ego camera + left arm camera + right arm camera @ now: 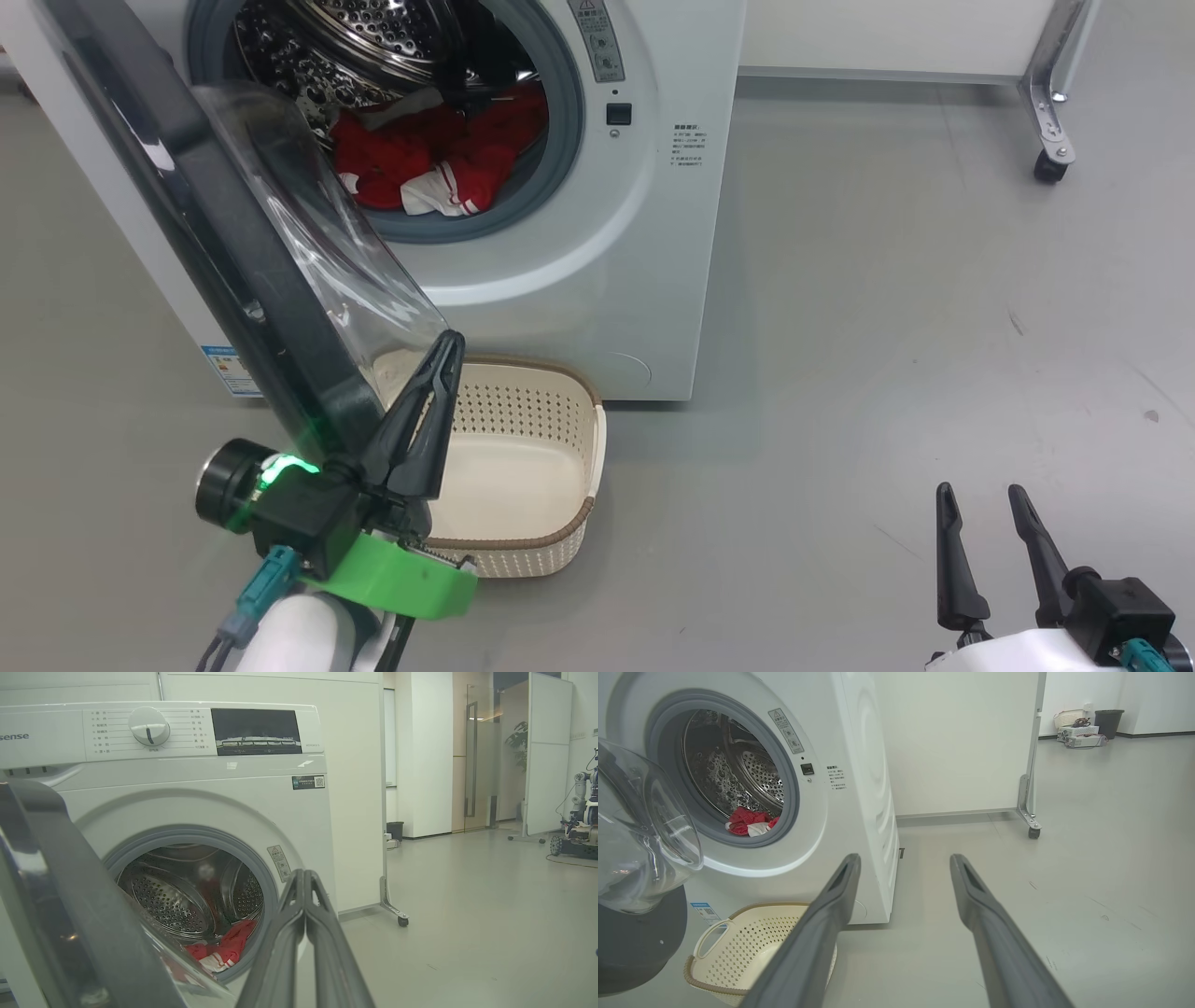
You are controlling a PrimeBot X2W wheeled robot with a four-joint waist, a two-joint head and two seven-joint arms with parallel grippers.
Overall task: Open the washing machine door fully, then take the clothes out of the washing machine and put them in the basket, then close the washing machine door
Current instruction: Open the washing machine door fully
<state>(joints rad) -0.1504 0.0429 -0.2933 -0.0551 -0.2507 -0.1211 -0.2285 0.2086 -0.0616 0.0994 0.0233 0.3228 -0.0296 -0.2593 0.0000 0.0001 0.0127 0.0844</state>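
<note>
One big white washing machine (597, 280) is seen standing on the grey floor (887, 327), its round opening uncovered. On its top panel, seen from the left wrist, the letters "sense" (14, 736) can be read at the frame's edge, beside a white dial (148, 725) and a dark display (256, 731). The small print around the dial is too fine to be read. A blue sticker (229, 369) is stuck at the lower corner. The door (215, 252), black-rimmed with a bulging clear bowl, is swung out to the left. A cream perforated basket (560, 532) with a brown rim is set on the floor against the machine's front. Red clothes (439, 154) with white striped trim are heaped in the drum. The left pincer (452, 343) is closed on nothing, just beside the door's bowl and over the basket. The right pincer (980, 492) is held open, well apart, at the lower right.
</note>
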